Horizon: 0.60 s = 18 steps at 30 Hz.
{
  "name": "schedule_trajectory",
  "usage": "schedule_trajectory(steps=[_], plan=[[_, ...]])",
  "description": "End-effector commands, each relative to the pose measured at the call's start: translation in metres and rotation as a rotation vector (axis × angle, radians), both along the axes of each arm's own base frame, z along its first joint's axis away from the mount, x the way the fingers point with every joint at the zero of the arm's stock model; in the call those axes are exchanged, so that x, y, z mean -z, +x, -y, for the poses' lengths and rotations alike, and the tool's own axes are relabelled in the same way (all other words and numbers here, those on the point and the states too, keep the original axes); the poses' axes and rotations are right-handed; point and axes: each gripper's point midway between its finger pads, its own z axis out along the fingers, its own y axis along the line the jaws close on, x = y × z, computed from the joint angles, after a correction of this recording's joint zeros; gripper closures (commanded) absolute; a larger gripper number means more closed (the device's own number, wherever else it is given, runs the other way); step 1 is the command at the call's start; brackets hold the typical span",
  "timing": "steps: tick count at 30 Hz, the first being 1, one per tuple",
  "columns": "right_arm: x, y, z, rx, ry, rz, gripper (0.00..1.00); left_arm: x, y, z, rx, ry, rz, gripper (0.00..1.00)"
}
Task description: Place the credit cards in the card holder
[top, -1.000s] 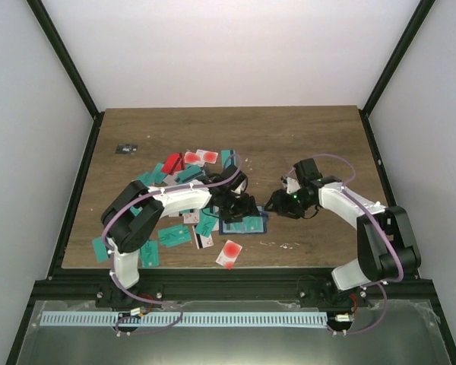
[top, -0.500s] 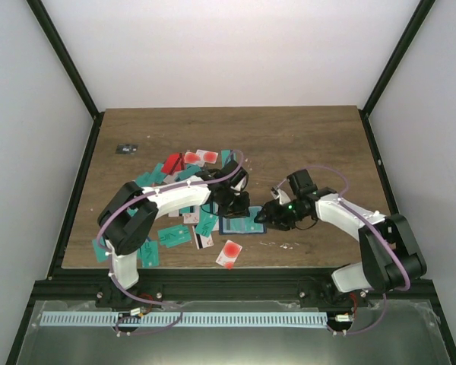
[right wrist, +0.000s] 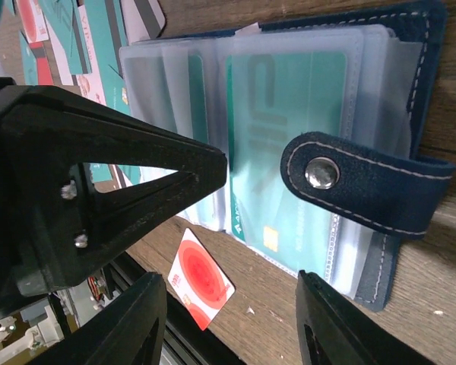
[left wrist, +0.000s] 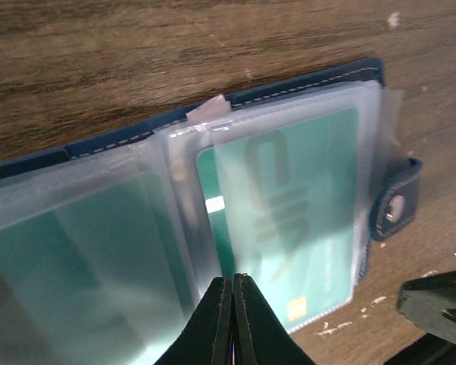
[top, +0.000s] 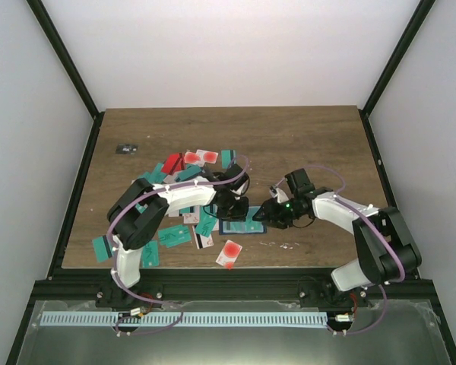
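Observation:
The navy card holder (top: 240, 226) lies open on the table, its clear sleeves up. A teal credit card (left wrist: 304, 198) sits inside the right-hand sleeve, and another sleeve to its left shows teal too. My left gripper (left wrist: 233, 278) is shut, its tips resting on the sleeves near the fold, with nothing seen between them. My right gripper (right wrist: 232, 308) is open just off the holder's edge, close to the clasp tab (right wrist: 365, 182). Loose credit cards (top: 184, 173) are scattered to the left. A white card with a red blotch (right wrist: 200, 277) lies in front of the holder.
A tiny black-grey object (top: 125, 148) sits at the far left of the table. Both grippers crowd together over the holder, with the left gripper's black body (right wrist: 99, 167) filling the left side of the right wrist view. The front rail (top: 228, 283) runs just in front of the red-blotched card.
My left gripper has closed from open to shut over the holder's sleeves. My right gripper has moved left toward the holder and narrowed slightly.

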Motion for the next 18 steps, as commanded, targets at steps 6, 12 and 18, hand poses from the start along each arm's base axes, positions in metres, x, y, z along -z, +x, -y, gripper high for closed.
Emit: schedule_trajectory(steps=[6, 12, 18], plan=[[0.013, 0.010, -0.001, 0.004, -0.038, 0.003, 0.52, 0.021, 0.001, -0.003, 0.054, 0.043, 0.003, 0.96], [0.017, 0.013, -0.002, 0.007, -0.048, 0.000, 0.52, 0.032, -0.005, -0.010, 0.062, 0.057, -0.011, 0.96], [0.022, 0.014, -0.003, 0.008, -0.042, -0.013, 0.52, 0.033, -0.006, -0.012, 0.065, 0.058, -0.010, 0.96]])
